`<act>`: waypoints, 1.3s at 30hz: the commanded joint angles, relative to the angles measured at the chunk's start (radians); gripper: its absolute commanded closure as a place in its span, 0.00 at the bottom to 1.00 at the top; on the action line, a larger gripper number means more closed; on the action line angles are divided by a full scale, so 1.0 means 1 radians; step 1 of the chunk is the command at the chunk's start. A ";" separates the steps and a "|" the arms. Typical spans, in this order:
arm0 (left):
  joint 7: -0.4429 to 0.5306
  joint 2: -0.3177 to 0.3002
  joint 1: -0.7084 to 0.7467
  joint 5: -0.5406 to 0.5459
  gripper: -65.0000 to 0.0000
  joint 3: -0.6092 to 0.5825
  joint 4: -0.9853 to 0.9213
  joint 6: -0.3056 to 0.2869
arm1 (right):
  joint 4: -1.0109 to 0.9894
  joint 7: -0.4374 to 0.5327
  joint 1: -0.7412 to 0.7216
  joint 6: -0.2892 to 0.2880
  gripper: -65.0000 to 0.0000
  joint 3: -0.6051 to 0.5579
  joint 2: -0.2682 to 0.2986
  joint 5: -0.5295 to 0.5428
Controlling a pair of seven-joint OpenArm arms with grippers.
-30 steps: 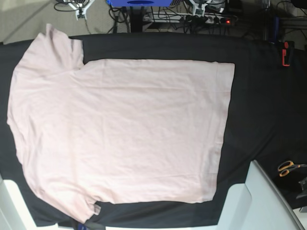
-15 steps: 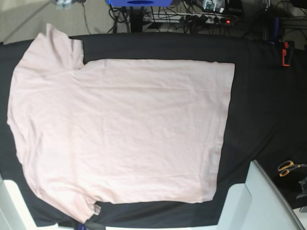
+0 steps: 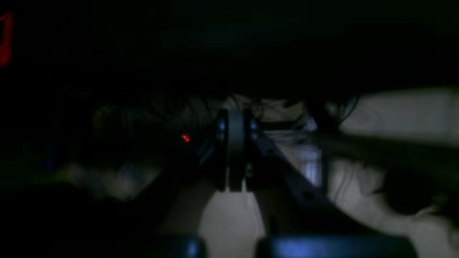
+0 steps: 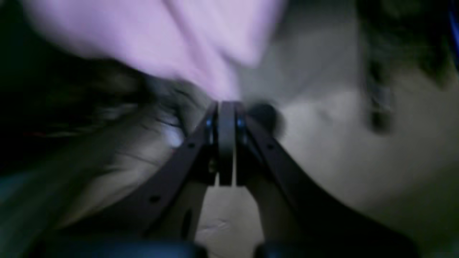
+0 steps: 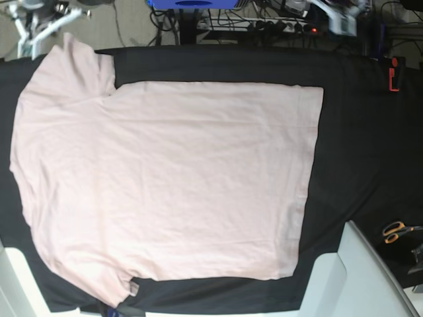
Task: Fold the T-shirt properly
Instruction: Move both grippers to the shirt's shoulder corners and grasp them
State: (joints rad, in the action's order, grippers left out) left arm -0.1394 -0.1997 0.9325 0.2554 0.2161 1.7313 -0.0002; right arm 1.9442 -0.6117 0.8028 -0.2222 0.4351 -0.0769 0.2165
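One T-shirt (image 5: 165, 178) lies spread flat and unfolded on the black table cloth (image 5: 357, 132), sleeves toward the base view's left — no fold made yet, every fold remains. Two grippers, both at the far edge: the right gripper (image 4: 226, 107) clenched, empty, near a sleeve; the left gripper (image 3: 235, 114) likewise clenched on nothing. One pair of scissors (image 5: 396, 231) lies aside.
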 commanded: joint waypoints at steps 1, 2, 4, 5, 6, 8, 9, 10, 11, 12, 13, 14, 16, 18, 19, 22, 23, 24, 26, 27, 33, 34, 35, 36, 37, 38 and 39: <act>-0.021 -0.033 0.006 0.045 1.00 0.035 0.065 0.006 | 0.021 -0.009 -0.009 -0.046 0.98 0.054 0.004 0.064; -0.068 -0.048 -0.011 0.094 1.00 0.056 0.105 0.006 | 0.019 -0.027 -0.033 -0.113 0.94 0.103 0.007 0.140; -0.150 -0.079 -0.039 0.164 1.00 0.096 0.147 0.006 | 0.010 -0.101 -0.101 -0.242 0.80 0.202 0.018 0.268; -0.171 -0.090 -0.053 0.178 1.00 0.108 0.152 0.006 | 0.004 -0.147 -0.132 -0.296 0.72 0.245 0.021 0.309; -0.188 -0.097 -0.074 0.190 1.00 0.118 0.154 0.004 | -0.010 -0.201 -0.167 -0.359 0.63 0.287 0.024 0.347; -0.199 -0.102 -0.112 0.190 1.00 0.125 0.149 0.002 | -0.039 -0.293 -0.251 -0.476 0.44 0.373 0.038 0.377; -0.199 -0.102 -0.123 0.190 1.00 0.127 0.146 -0.004 | -0.056 -0.325 -0.285 -0.476 0.37 0.400 0.042 0.375; -0.199 -0.102 -0.135 0.190 1.00 0.127 0.146 -0.014 | -0.088 -0.362 -0.325 -0.476 0.32 0.428 0.045 0.375; -0.199 -0.102 -0.149 0.190 1.00 0.127 0.138 -0.027 | -0.124 -0.382 -0.360 -0.476 0.29 0.457 0.050 0.375; -0.199 -0.102 -0.162 0.190 0.96 0.127 0.123 -0.045 | -0.159 -0.400 -0.392 -0.476 0.29 0.483 0.064 0.375; -0.199 -0.102 -0.185 0.190 0.94 0.127 0.095 -0.067 | -0.207 -0.417 -0.423 -0.476 0.29 0.505 0.078 0.375; -0.199 -0.102 -0.211 0.190 0.94 0.127 0.055 -0.093 | -0.256 -0.423 -0.448 -0.476 0.29 0.517 0.090 0.375; -0.199 -0.102 -0.258 0.190 0.94 0.141 -0.030 -0.134 | -0.346 -0.425 -0.484 -0.476 0.29 0.528 0.127 0.375; -0.199 -0.100 -0.295 0.190 0.94 0.182 -0.115 -0.185 | -0.435 -0.425 -0.506 -0.476 0.29 0.526 0.162 0.380; -0.199 -0.100 -0.306 0.190 0.95 0.202 -0.146 -0.223 | -0.472 -0.423 -0.520 -0.476 0.29 0.528 0.174 0.380; -0.199 -0.096 -0.329 0.196 1.00 0.282 -0.199 -0.303 | -0.567 -0.423 -0.552 -0.476 0.29 0.529 0.211 0.380; -0.200 -0.094 -0.339 0.190 1.00 0.308 -0.215 -0.311 | -0.598 -0.420 -0.566 -0.476 0.29 0.529 0.219 0.380; -0.211 -0.094 -0.347 0.190 1.00 0.328 -0.224 -0.311 | -0.622 -0.411 -0.570 -0.476 0.29 0.529 0.220 0.380; -0.253 -0.099 -0.356 0.193 1.00 0.360 -0.222 -0.312 | -0.658 -0.388 -0.573 -0.476 0.29 0.529 0.220 0.377; -0.276 -0.099 -0.363 0.196 1.00 0.374 -0.218 -0.312 | -0.671 -0.380 -0.573 -0.476 0.29 0.528 0.220 0.378; -0.352 -0.093 -0.390 0.198 1.00 0.403 -0.196 -0.312 | -0.728 -0.377 -0.570 -0.476 0.29 0.520 0.200 0.380; -0.354 -0.093 -0.390 0.200 1.00 0.400 -0.195 -0.312 | -0.730 -0.377 -0.570 -0.476 0.29 0.520 0.191 0.380; -0.354 -0.091 -0.390 0.200 1.00 0.400 -0.195 -0.312 | -0.730 -0.379 -0.569 -0.476 0.29 0.520 0.185 0.380; -0.354 -0.088 -0.390 0.200 1.00 0.400 -0.195 -0.314 | -0.728 -0.382 -0.566 -0.476 0.29 0.519 0.184 0.380; -0.354 -0.079 -0.392 0.200 1.00 0.400 -0.195 -0.314 | -0.727 -0.383 -0.563 -0.476 0.29 0.519 0.177 0.380; -0.354 -0.070 -0.393 0.200 1.00 0.400 -0.195 -0.314 | -0.727 -0.383 -0.563 -0.476 0.29 0.519 0.174 0.380; -0.354 -0.065 -0.399 0.200 1.00 0.400 -0.195 -0.314 | -0.725 -0.383 -0.563 -0.476 0.29 0.519 0.173 0.380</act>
State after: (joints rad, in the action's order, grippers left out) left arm -0.5106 -0.2523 0.5327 0.4465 0.6090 1.5204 -0.3145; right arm 1.2179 -0.9565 0.2317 -0.6991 0.9565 0.0982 0.6209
